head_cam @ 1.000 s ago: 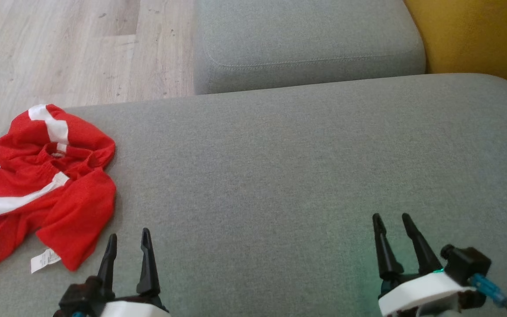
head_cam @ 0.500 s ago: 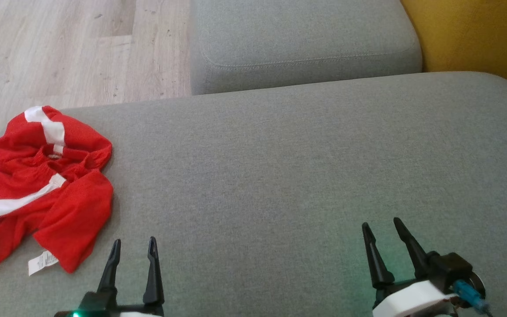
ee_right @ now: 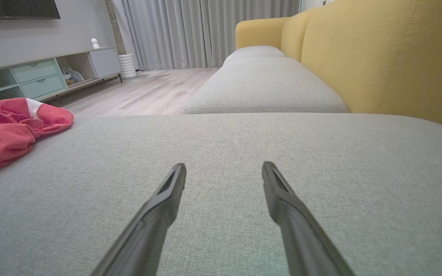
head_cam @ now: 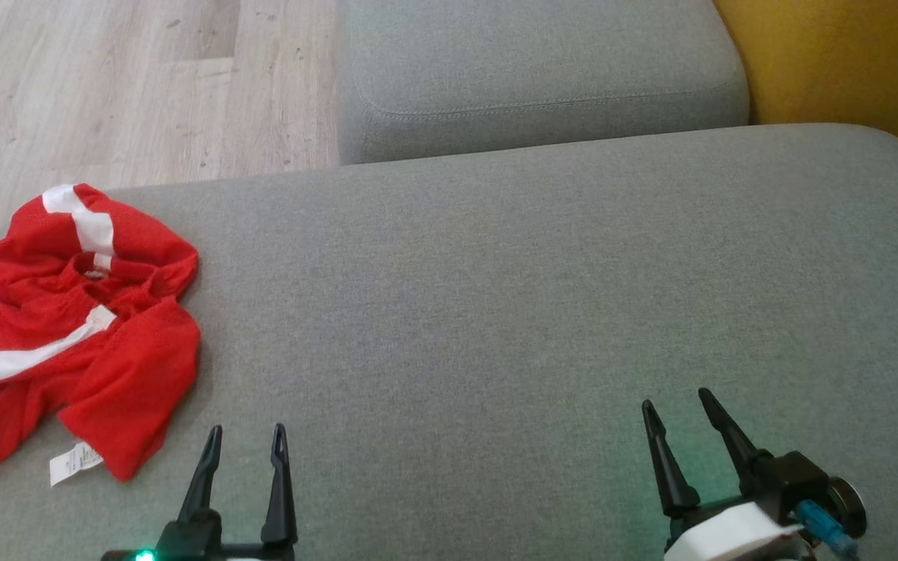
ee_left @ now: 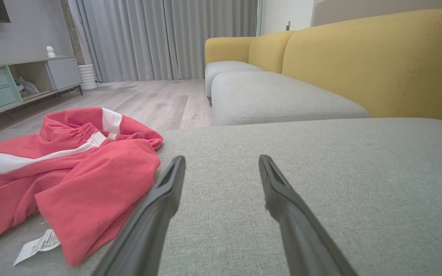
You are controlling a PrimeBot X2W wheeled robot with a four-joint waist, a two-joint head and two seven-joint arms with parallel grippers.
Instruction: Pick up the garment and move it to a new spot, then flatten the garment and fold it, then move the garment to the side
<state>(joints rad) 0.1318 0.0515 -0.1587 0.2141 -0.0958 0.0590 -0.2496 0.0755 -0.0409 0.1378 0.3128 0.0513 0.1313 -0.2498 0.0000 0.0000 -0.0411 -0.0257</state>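
Red shorts [head_cam: 83, 327] lie crumpled at the left edge of the grey seat cushion [head_cam: 496, 296], care label [head_cam: 75, 462] out, untouched. In the last second the left gripper [head_cam: 249, 428] edged slightly rightward along the cushion's near edge; the right gripper [head_cam: 675, 399] barely shifted. Both sets of fingers are spread, holding nothing. Pickup not begun.
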